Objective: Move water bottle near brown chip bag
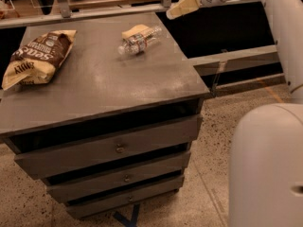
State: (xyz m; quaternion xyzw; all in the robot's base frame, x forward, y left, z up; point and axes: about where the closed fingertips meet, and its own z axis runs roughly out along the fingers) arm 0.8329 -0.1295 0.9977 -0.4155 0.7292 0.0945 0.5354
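Water bottle (pixel 139 40) lies on its side near the far right corner of the grey drawer cabinet (pixel 109 84), just beside a pale yellow wedge (pixel 134 30). Brown chip bag (pixel 35 56) lies flat at the left side, well apart from the bottle. Gripper (pixel 182 6) hovers above and right of the bottle, past the cabinet edge; whether it is open or closed, cannot tell. Judged step: approach, bottle not yet grasped. Next move calls for descending leftward onto the bottle while avoiding the wedge.

Lab or workshop: grey drawer cabinet (pixel 109 150), speckled floor (pixel 222 126), metal rail (pixel 94 14) (gripper (pixel 184 6) beyond the cabinet's far-right corner).
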